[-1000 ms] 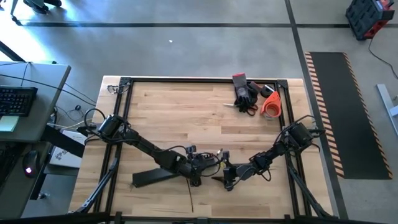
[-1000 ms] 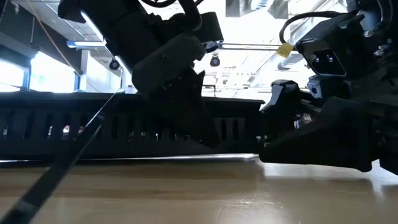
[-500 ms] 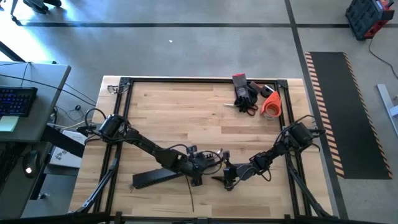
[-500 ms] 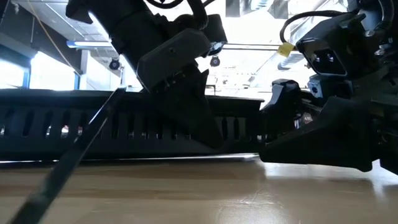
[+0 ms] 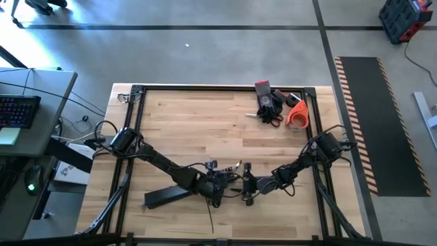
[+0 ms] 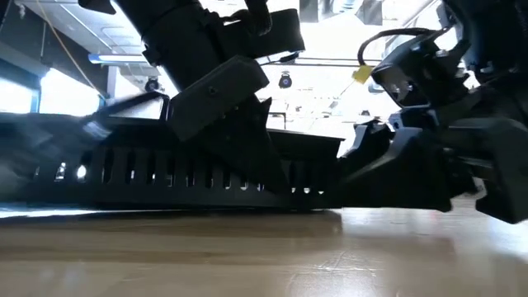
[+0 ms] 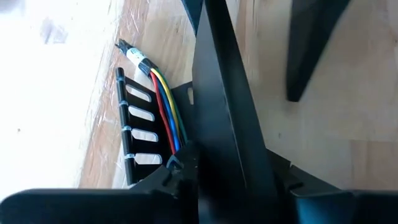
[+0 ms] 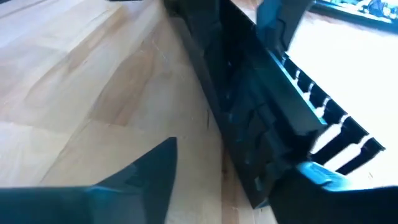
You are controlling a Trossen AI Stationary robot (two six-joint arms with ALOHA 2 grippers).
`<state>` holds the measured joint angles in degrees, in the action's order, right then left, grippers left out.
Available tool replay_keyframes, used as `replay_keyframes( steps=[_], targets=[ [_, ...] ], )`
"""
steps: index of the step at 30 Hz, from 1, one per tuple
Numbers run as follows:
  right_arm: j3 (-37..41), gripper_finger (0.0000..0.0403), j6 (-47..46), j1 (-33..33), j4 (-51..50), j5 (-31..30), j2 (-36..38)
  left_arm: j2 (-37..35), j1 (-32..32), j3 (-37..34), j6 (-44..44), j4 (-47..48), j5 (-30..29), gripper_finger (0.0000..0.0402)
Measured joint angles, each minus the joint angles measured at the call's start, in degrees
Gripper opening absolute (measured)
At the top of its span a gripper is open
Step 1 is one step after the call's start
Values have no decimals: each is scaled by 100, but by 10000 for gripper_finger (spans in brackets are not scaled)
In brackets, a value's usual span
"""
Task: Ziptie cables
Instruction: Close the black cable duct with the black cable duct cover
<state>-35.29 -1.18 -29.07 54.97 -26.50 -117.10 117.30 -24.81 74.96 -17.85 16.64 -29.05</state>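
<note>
A long black bar with slotted edges (image 5: 167, 195) lies slanted near the table's front, and shows in the low view as a dark slotted band (image 6: 206, 177). Thin cables (image 7: 165, 106), yellow, red, green and blue, run along the slotted piece. My left gripper (image 5: 222, 186) is shut on the bar's right end. My right gripper (image 5: 246, 190) faces it from the right. Its fingers (image 8: 140, 177) stand open on either side of the bar (image 8: 249, 124); whether they touch it I cannot tell. A thin dark strand (image 5: 209, 217) sticks out in the air toward the front edge. My left gripper pinches the black bar (image 7: 217, 93) between its two fingers near the bar's right end. It comes slanting down from the table's left, and the bar runs on ahead of the fingers. The contact itself lies at the wrist picture's edge and is mostly hidden.
Dark gloves (image 5: 270, 102), red-handled scissors (image 5: 273, 119) and an orange tape roll (image 5: 298, 116) lie at the back right. A black frame rail (image 5: 205, 87) rings the tabletop. A desk with a keyboard (image 5: 17, 109) stands beyond the left edge.
My right gripper has gone a little toward the left gripper and rolled. My left gripper has rolled and risen slightly, and the thin strand at the left of the low view has swung and shows blurred. The thin strand slanting there has swung out of place.
</note>
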Motion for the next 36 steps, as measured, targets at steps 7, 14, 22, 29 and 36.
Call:
replay_keyframes(
  steps=[7,14,22,29,36],
  targets=[
    [0,86,-512,188,-39,-35,0,-2,-132,20,58,70,-314,95],
    [9,6,-237,214,-161,320,-13,-35,-89,44,-292,55,6,169],
    [9,100,-7,220,-255,245,-13,-35,59,44,-478,120,799,246],
    [4,154,216,220,-237,299,-11,-42,197,44,-759,134,1307,248],
    [4,130,223,217,-285,324,-11,-48,396,44,-922,127,1851,244]
  ],
)
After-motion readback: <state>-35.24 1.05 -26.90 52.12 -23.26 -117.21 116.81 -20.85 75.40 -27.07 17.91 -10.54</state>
